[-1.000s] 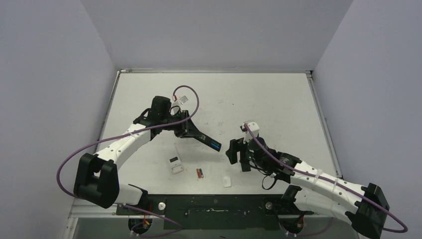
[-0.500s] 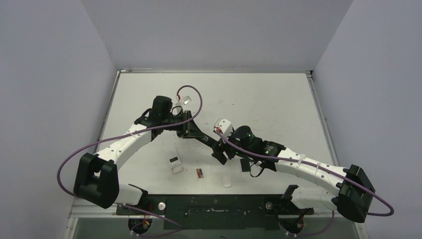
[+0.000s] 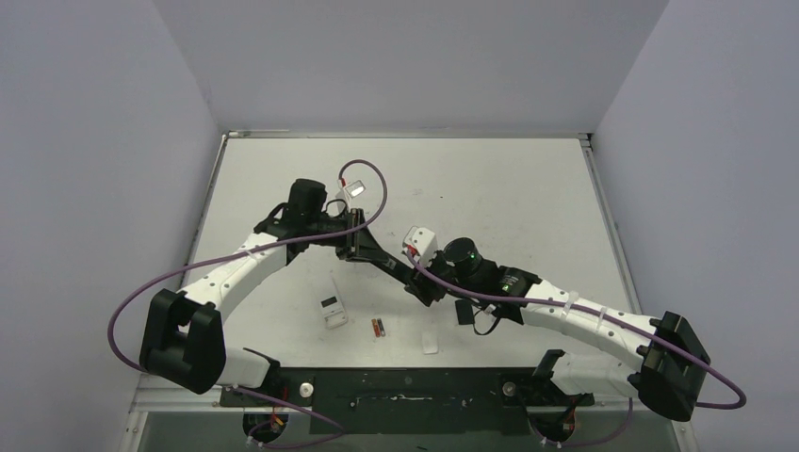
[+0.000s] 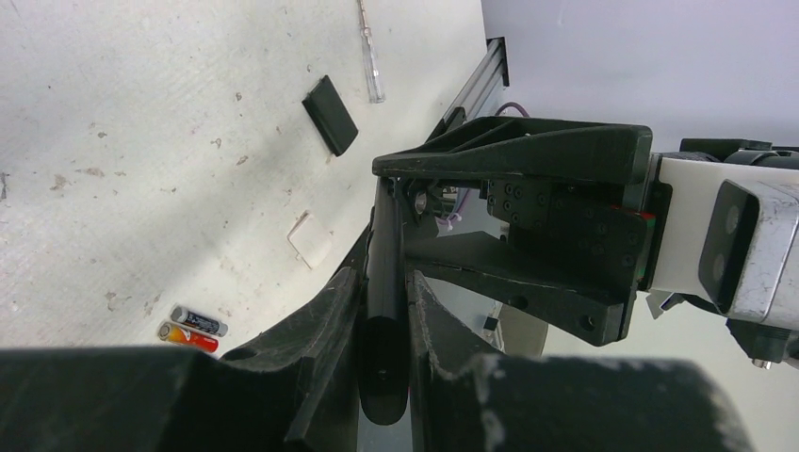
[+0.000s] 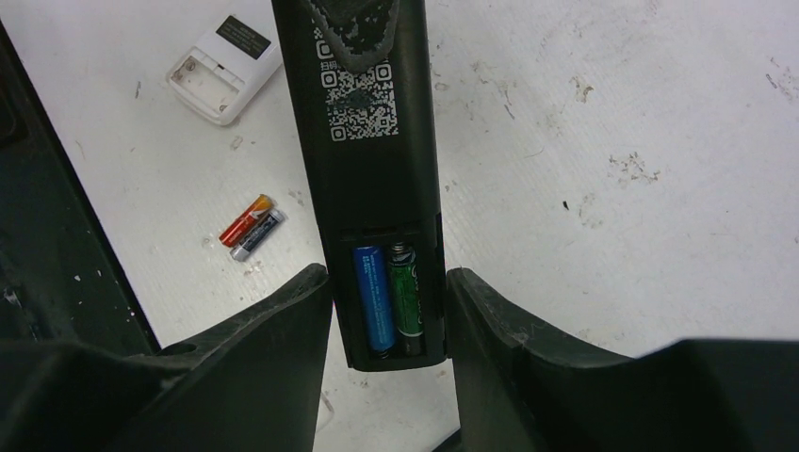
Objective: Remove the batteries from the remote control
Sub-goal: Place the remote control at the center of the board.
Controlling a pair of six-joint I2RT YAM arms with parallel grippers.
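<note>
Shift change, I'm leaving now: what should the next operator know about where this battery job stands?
Left gripper: shut on the black remote, held above the table.
Right gripper: straddles the remote's open battery end; grip unclear.
Done: two loose batteries lie on the table.
Left: blue battery and green battery sit in the remote.

- black remote (image 5: pixel 363 113): back facing up, QR label showing, battery bay uncovered, held above the table.
- blue cell (image 5: pixel 373 297), green cell (image 5: pixel 406 292): seated side by side in the bay.
- red-orange cell (image 5: pixel 244 220), dark cell (image 5: pixel 257 234): loose on the table, parallel, touching.
</note>
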